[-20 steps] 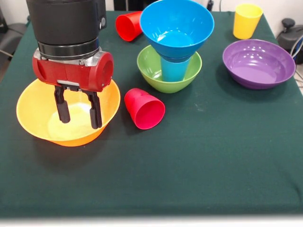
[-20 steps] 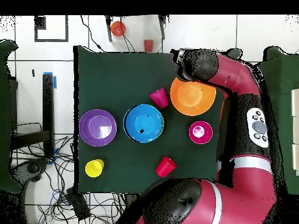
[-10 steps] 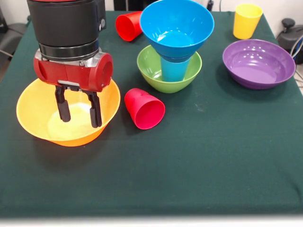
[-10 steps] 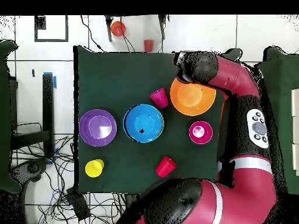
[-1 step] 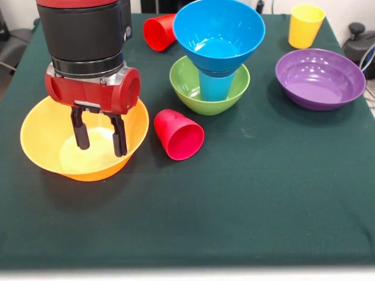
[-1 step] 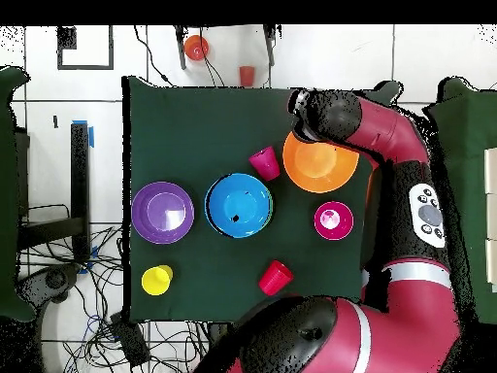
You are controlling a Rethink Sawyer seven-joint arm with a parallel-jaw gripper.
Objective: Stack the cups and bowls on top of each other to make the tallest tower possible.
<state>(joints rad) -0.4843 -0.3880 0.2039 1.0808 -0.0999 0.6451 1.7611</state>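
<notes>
At the left of the green-clothed table (image 5: 263, 199), the red and black gripper (image 5: 99, 140) is hanging over the huge orange-yellow plastic bowl (image 5: 44, 140), its two black fingers (image 5: 119, 136) spread apart with nothing between them, tips well above the rim; just right of that bowl a red plastic cup (image 5: 179, 134) is lying on its side; further back the tower (image 5: 215, 55) is standing: a medium green bowl (image 5: 186, 88) holding an upright light blue cup (image 5: 214, 86), which is carrying a medium blue bowl (image 5: 218, 29); at far left of the tower another red cup (image 5: 159, 31) is lying tipped; a wide purple bowl (image 5: 320, 78) is sitting at right, a yellow cup (image 5: 305, 26) standing beyond it; the overhead view is also showing a small magenta-red bowl (image 6: 333, 220).
</notes>
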